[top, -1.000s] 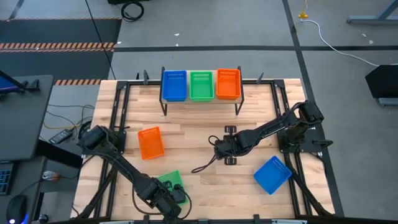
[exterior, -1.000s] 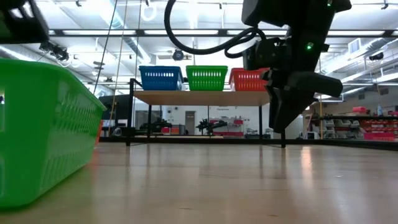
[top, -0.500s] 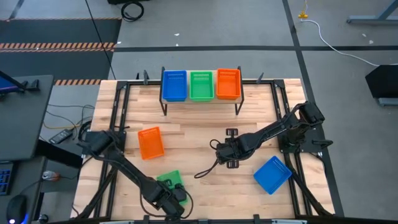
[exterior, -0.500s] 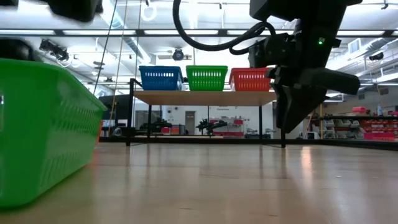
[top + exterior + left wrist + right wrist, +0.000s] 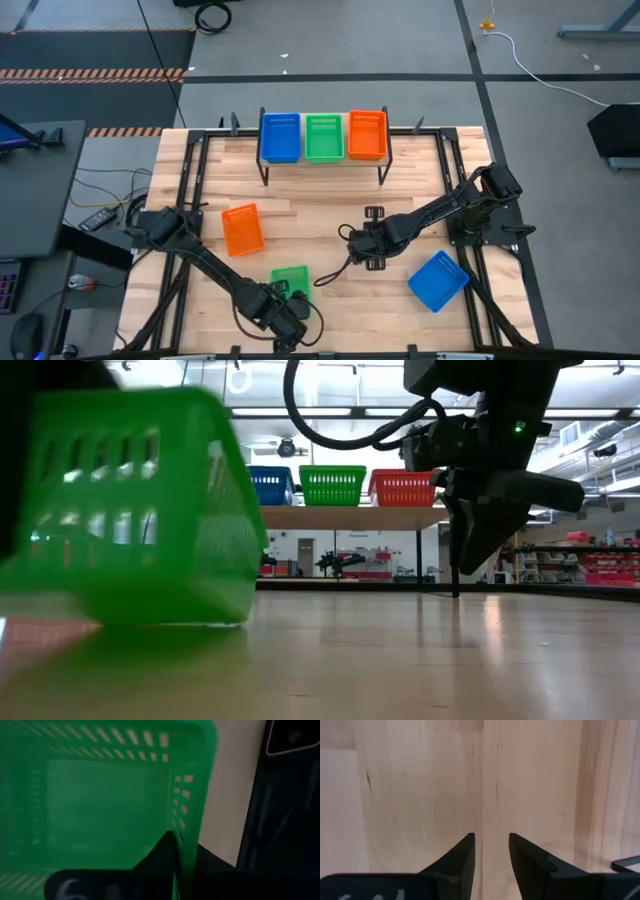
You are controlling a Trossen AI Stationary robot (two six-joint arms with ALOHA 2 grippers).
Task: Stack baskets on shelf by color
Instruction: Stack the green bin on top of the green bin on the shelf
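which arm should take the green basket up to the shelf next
Left. The left gripper is shut on the green basket's wall and has it tilted off the table. The right gripper hangs empty mid-table, nearer the loose blue basket.

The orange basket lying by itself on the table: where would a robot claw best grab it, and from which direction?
Probably a rim wall, from straight above. The orange basket sits open side up and slightly askew on the table, clear of other things, so one finger could slip inside its thin wall and one outside, likely on a short end.
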